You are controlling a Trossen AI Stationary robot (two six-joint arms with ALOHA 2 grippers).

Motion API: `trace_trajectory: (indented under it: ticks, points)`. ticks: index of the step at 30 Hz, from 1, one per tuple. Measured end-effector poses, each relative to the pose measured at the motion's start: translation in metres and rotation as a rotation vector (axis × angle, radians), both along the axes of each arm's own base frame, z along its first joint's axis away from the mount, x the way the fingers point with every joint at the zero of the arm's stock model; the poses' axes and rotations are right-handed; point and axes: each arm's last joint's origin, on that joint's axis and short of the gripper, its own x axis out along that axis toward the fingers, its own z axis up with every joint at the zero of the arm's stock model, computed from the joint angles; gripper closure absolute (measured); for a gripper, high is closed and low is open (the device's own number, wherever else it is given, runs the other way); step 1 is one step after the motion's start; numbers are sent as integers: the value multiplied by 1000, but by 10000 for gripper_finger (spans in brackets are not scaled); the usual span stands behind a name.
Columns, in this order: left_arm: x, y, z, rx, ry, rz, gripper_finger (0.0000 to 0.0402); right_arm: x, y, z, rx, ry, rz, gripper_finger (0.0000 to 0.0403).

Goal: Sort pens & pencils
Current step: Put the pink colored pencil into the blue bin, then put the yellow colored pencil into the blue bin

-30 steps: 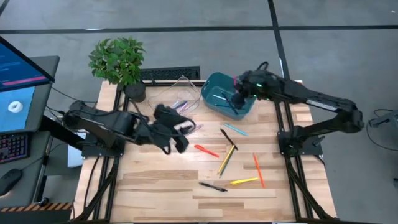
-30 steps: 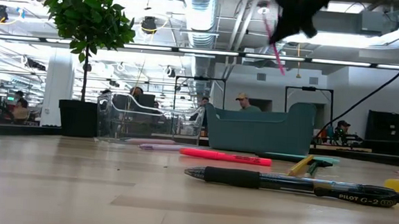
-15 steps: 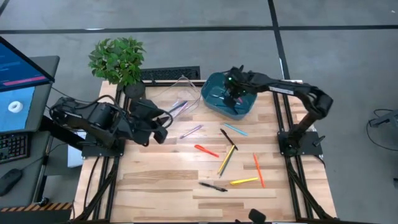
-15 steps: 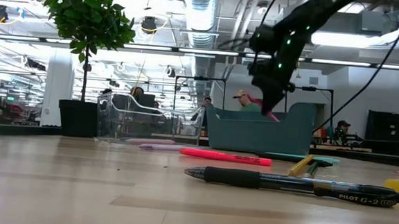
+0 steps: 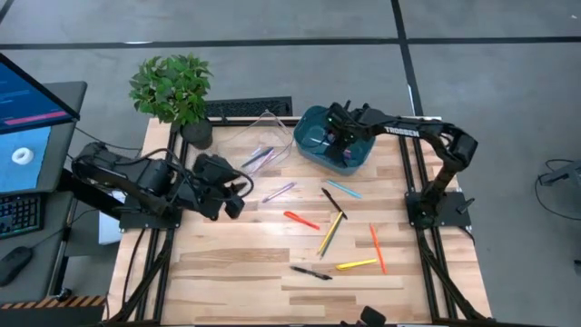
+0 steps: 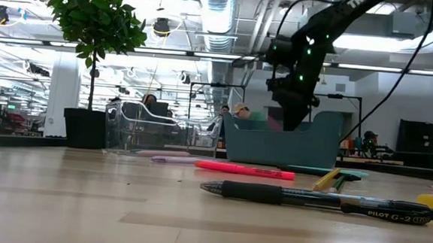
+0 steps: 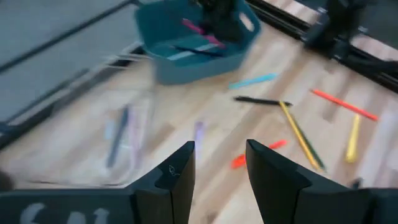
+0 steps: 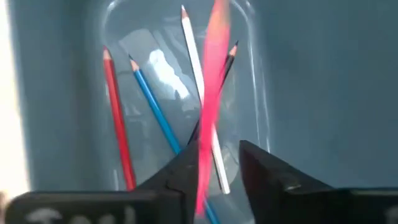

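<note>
One potted plant (image 5: pixel 172 88) by clear tray (image 5: pixel 259 136), table's (image 5: pixel 236 263) far edge.

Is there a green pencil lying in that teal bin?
No, the teal bin holds a red pencil, a blue one, white, black and pink.

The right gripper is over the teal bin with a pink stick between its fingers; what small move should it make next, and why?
Probably lift the right gripper straight up from the teal plastic bin. Its fingers stand apart, and the blurred pink pencil appears to be dropping onto the red, blue and white pencils already inside, so the placing looks finished. More pens lie on the wooden table.
</note>
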Motion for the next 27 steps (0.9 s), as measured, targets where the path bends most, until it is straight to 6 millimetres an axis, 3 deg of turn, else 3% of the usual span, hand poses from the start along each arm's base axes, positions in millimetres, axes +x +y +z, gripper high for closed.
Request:
trace_trajectory:
  ticks: [7,10,12,19,27]
  points:
    - [8,-1,-41,-75,-104,-104,270,1,-6,32,20,-44,-52,158]
    - [16,-3,-57,-70,-137,-166,270,-1,-1,53,87,-117,-37,146]
    - [27,-5,-70,-71,-156,-189,270,-4,5,78,87,-204,-38,146]
    - [67,-5,-122,-62,-72,-200,270,-45,52,149,75,-372,-91,158]
    - [131,-24,-175,-74,-124,-334,270,-85,105,178,80,-404,-133,168]
